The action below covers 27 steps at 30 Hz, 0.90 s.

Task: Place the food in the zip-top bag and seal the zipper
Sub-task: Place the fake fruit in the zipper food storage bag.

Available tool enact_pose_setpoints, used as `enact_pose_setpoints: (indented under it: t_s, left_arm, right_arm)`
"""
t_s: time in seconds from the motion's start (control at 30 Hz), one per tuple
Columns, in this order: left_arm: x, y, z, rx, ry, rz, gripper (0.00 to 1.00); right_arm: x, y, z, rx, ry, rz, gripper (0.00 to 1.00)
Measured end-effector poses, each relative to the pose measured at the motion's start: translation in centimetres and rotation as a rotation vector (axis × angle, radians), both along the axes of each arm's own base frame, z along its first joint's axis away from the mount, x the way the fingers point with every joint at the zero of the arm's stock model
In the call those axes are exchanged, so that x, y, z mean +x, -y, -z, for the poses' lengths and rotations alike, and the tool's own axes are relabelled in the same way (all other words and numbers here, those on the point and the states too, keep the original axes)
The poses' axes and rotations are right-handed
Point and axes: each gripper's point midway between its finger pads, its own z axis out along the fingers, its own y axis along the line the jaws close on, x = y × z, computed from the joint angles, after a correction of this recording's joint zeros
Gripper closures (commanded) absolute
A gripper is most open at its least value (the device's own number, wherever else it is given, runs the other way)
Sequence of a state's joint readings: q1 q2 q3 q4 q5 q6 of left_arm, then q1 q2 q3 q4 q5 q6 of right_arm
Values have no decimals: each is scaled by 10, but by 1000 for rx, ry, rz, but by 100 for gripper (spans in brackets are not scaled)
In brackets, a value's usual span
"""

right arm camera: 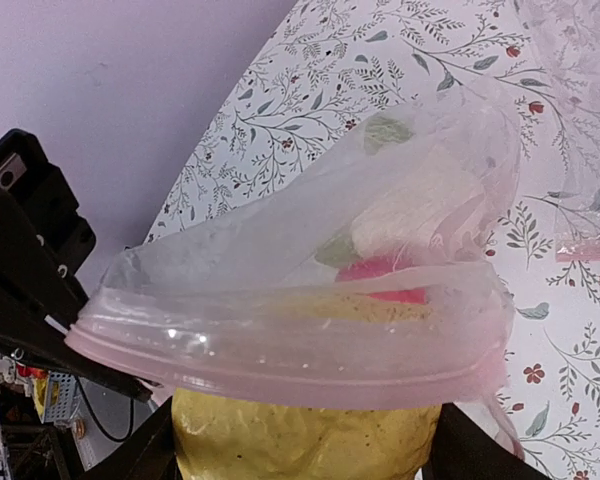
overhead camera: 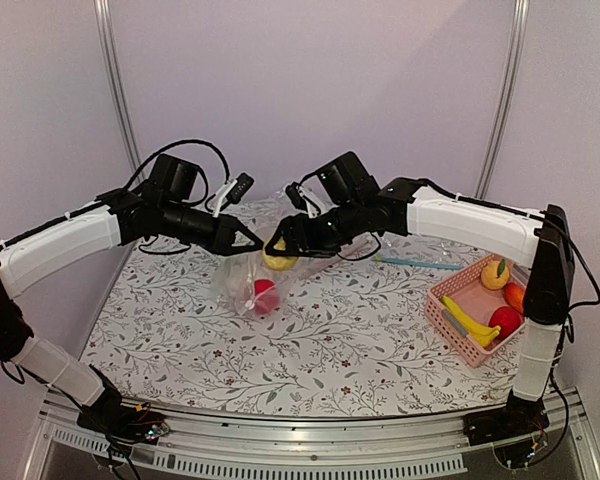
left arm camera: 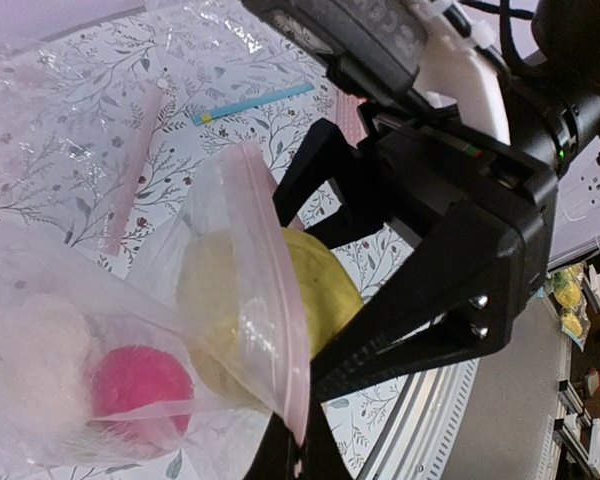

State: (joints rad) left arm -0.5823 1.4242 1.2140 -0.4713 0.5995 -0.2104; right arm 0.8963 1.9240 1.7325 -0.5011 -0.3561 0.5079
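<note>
Zip-top bag (overhead camera: 236, 290) reveals cauliflower (right arm camera: 420, 205) only to wrist cameras.

Crinkly, glossy clear plastic zip-top bag (right arm camera: 400, 200) — lemon (right arm camera: 300, 445) matt and pitted — slotted, smooth plastic basket (overhead camera: 450, 330).

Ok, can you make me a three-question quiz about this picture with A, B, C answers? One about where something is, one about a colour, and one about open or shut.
1. Where is the banana?
A) in the pink basket
B) on a blue plate
C) in a cup

2. What colour is the fruit in the right gripper?
A) red
B) yellow
C) purple

3. The zip-top bag has its mouth:
A) zipped shut
B) tied in a knot
C) open

Answers:
1 A, the banana lies in the basket.
2 B, the fingers grip a yellow lemon.
3 C, the rim gapes with the lemon at it.
</note>
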Motion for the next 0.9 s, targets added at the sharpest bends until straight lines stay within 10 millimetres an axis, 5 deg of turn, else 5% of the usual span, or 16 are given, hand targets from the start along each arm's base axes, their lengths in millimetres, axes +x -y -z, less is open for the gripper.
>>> enact_pose_setpoints:
  t_s: [0.4,0.9]
  left_arm:
    - [0,1,-1,-3,2,3,100]
    - [1,0,0,2,5,-4,100]
  right_arm:
    - [15,-5,16,-174,122,116,38]
    - [22,3,53,-348,194,161,18]
